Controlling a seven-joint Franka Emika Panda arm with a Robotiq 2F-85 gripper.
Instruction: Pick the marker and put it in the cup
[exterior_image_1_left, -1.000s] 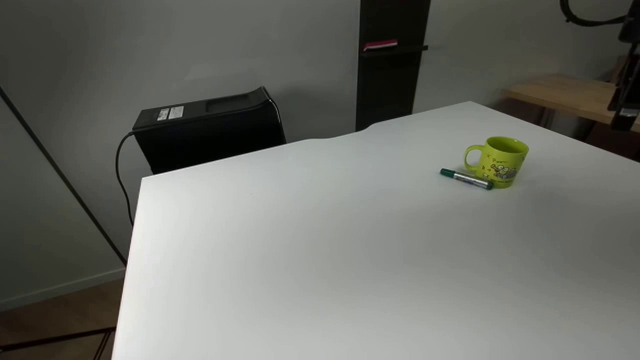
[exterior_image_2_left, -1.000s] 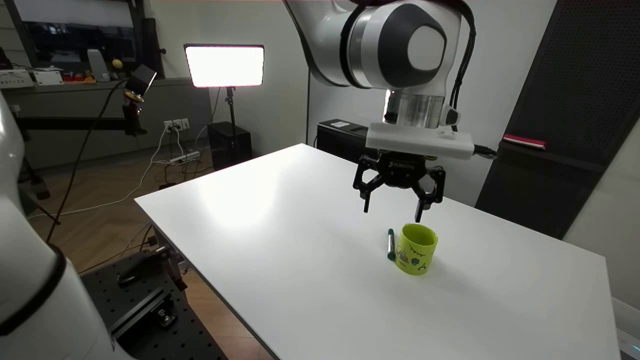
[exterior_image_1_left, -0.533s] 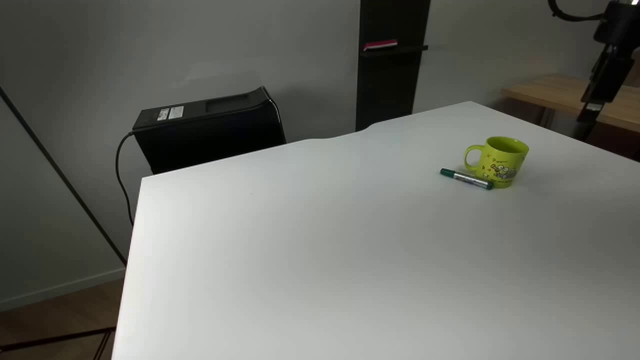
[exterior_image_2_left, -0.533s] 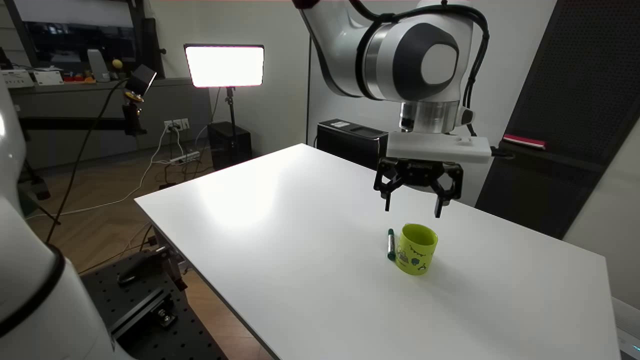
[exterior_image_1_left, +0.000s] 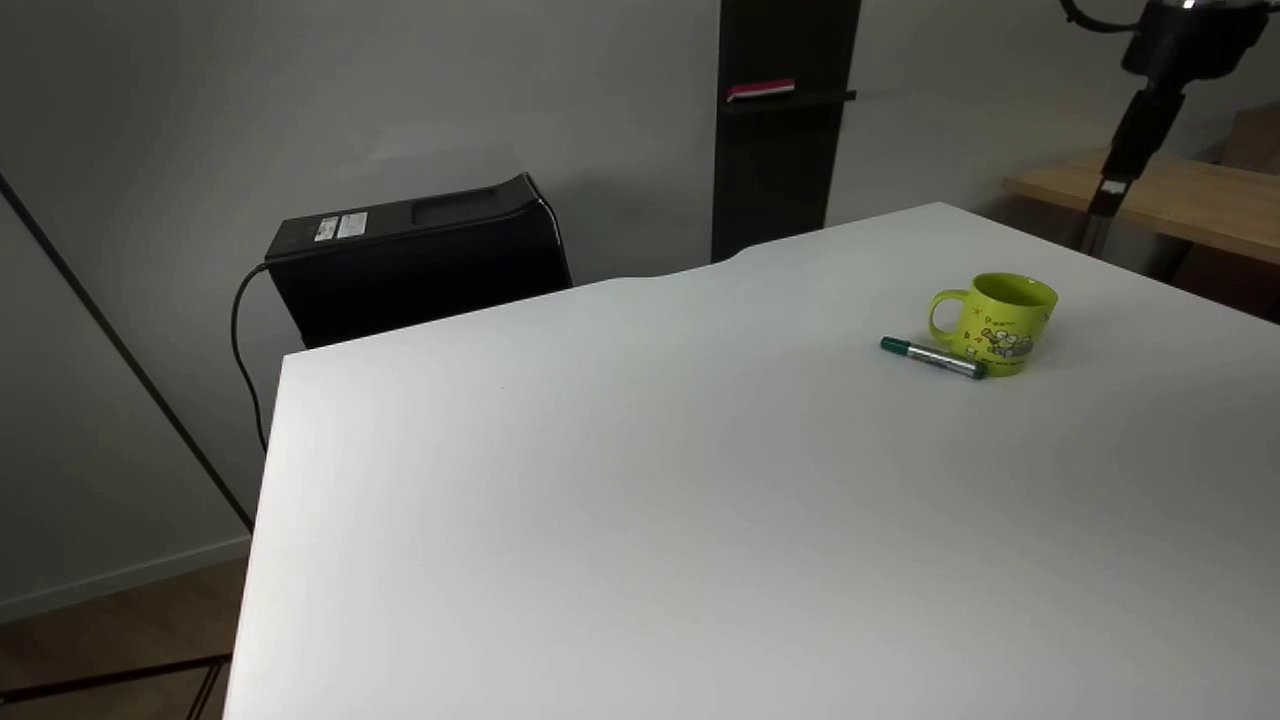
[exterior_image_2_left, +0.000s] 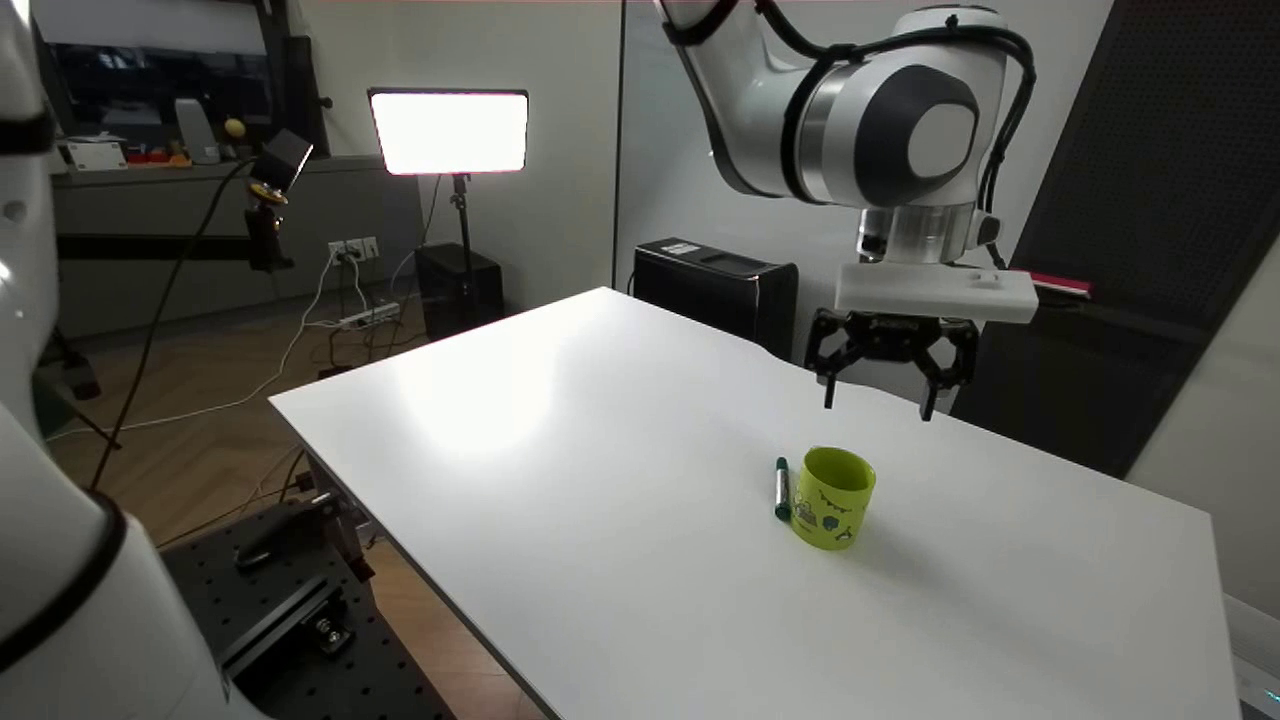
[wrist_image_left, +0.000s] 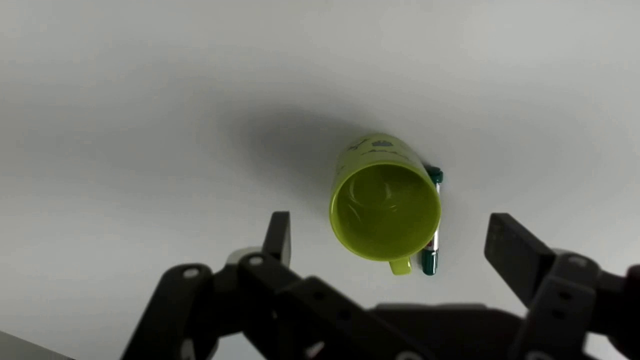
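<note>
The arm (exterior_image_2_left: 850, 140) reaches in from the top of an exterior view, its pale upper link slanting down to a broad, rounded joint; from there the wrist drops nearly straight to a white mount (exterior_image_2_left: 935, 293) with the black gripper (exterior_image_2_left: 878, 411) beneath it. The gripper points downward and hangs in the air, raised off the table (exterior_image_2_left: 600, 500), and it shows above and to the right of the cup (exterior_image_2_left: 833, 500) in that view. Its fingers (wrist_image_left: 278, 237) stand wide apart and grip nothing. The marker (exterior_image_1_left: 933, 358) lies flat on the table in an exterior view, green at both ends with a silvery barrel, one end right by the foot of the upright cup; whether the two touch cannot be told. In the same view the gripper juts down from the upper right corner at a lean, tips lowest and toward the left, apart from both cup and marker. In the wrist view the fingers reach up from the bottom, one to each side, and the cup's open mouth lies between them as seen there, its handle (wrist_image_left: 400, 266) turned toward the lower edge. The marker shows there just beside the cup, on the right, its middle partly covered by the rim and a green end in sight above and below
</note>
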